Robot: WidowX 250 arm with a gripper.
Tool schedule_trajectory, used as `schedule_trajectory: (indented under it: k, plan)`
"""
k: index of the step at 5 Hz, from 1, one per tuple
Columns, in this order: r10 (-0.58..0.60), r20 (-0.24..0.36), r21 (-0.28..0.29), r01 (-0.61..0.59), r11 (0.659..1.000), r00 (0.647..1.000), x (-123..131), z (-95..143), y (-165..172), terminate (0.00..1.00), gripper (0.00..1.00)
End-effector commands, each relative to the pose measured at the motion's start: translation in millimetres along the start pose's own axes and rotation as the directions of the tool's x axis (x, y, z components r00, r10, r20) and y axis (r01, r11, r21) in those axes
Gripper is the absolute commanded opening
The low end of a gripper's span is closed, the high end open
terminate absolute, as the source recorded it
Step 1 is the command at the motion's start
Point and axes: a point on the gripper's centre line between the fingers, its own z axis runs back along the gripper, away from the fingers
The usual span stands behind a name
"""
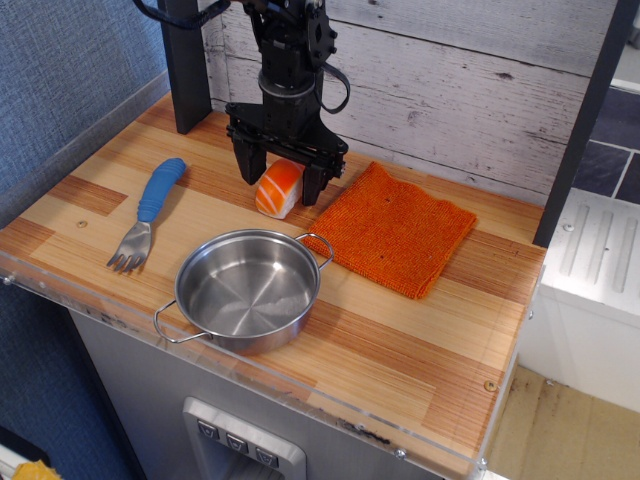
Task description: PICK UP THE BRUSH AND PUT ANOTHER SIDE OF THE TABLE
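The brush (278, 190), a small chunk that is orange with pale stripes on top and white below, rests on the wooden table (420, 330) near the back, just left of the orange cloth. My black gripper (281, 176) stands straight over it, low to the table. Its fingers (245, 163) are spread apart on either side of the brush with a gap showing, so it is open and not gripping the brush.
An orange woven cloth (393, 228) lies right of the brush. A steel pan (247, 288) with two handles sits in front. A blue-handled fork (147, 212) lies at the left. A dark post (185, 65) stands at the back left; a clear plastic rim (300, 400) lines the front edge.
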Motion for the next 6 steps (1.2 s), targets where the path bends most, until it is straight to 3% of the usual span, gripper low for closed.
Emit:
schedule_trajectory:
  k: [1, 2, 3, 5, 6]
  plan:
    - [0.029, 0.156, -0.042, -0.023, 0.999, 0.987, 8, 38, 4, 0.00, 1.00]
    - [0.001, 0.291, -0.035, 0.009, 0.999, 0.957, 16, 70, 7, 0.00, 1.00]
    - [-0.040, 0.363, -0.015, 0.049, 0.999, 0.931, 17, 91, 4, 0.00, 1.00]
    - [-0.040, 0.363, -0.015, 0.049, 0.999, 0.931, 17, 91, 4, 0.00, 1.00]
    - [-0.040, 0.363, -0.015, 0.049, 0.999, 0.931, 17, 91, 4, 1.00, 1.00]
